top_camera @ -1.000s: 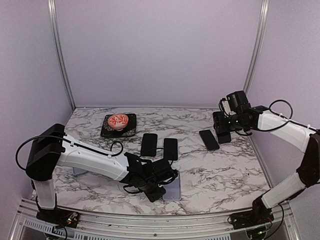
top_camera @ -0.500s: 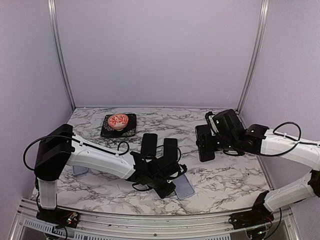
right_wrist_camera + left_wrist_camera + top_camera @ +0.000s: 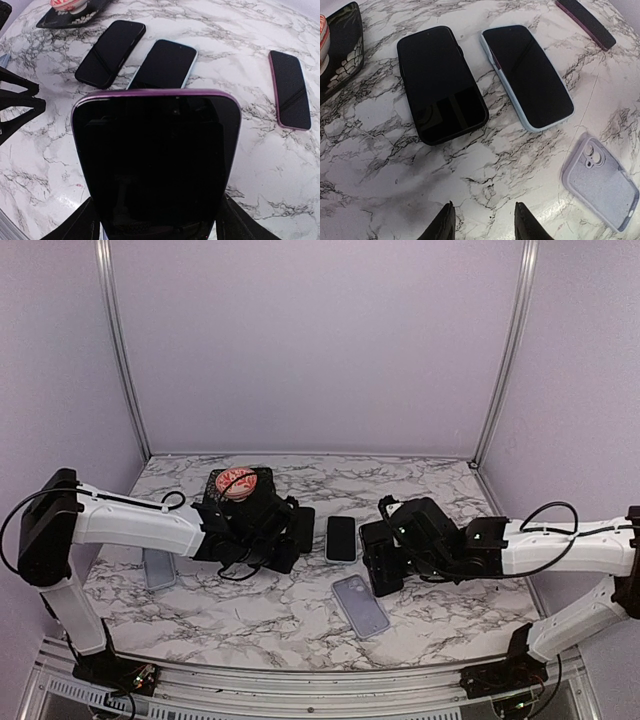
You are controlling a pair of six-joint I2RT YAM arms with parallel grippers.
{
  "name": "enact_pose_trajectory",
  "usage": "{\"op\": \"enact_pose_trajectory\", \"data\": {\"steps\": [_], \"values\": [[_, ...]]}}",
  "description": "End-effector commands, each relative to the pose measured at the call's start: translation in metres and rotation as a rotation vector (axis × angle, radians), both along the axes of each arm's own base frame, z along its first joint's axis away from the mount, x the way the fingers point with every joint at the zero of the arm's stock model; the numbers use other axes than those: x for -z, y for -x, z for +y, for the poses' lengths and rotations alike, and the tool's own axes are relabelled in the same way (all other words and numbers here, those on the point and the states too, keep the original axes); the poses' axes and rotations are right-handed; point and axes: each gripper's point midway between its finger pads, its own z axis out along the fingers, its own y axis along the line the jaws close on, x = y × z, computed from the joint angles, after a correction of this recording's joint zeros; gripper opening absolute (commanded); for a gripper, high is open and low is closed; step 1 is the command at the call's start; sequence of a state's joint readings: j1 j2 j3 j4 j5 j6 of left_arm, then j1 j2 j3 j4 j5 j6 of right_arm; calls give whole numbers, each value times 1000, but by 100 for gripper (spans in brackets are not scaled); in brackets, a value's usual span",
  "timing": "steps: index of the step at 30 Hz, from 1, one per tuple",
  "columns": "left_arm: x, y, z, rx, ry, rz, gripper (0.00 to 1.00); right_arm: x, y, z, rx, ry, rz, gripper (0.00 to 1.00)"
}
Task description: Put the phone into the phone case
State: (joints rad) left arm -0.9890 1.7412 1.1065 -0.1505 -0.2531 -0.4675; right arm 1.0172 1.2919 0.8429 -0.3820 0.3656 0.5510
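One phone is already fitted in a light blue case on the marble table (image 3: 450, 610). The right gripper (image 3: 383, 562) clamps the purple-edged phone (image 3: 156, 160) by its sides, lifted just beside the lilac phone case (image 3: 360, 606), which lies near the front and looks empty. To the left, the left gripper (image 3: 482, 223) hovers with its fingers apart and holding nothing, near a black phone (image 3: 441, 85). What is left, I judge, is lowering the phone and pressing it in.
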Motion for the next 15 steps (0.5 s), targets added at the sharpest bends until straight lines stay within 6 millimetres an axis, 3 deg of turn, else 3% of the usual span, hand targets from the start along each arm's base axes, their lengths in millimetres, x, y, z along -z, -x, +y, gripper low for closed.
{"op": "enact_pose_trajectory", "data": {"steps": [1, 6, 12, 15], "values": [[23, 2, 16, -55, -59, 24, 44, -9, 10, 34, -38, -71, -69, 31], [5, -12, 25, -118, -42, -32, 58, 5, 30, 49, -84, -47, -100, 31], [-22, -24, 42, -229, 33, -73, 83, 25, 29, 38, -42, -44, -117, 29], [-30, -24, 49, -262, 54, -90, 87, 28, 32, 44, -57, -73, -122, 27]]}}
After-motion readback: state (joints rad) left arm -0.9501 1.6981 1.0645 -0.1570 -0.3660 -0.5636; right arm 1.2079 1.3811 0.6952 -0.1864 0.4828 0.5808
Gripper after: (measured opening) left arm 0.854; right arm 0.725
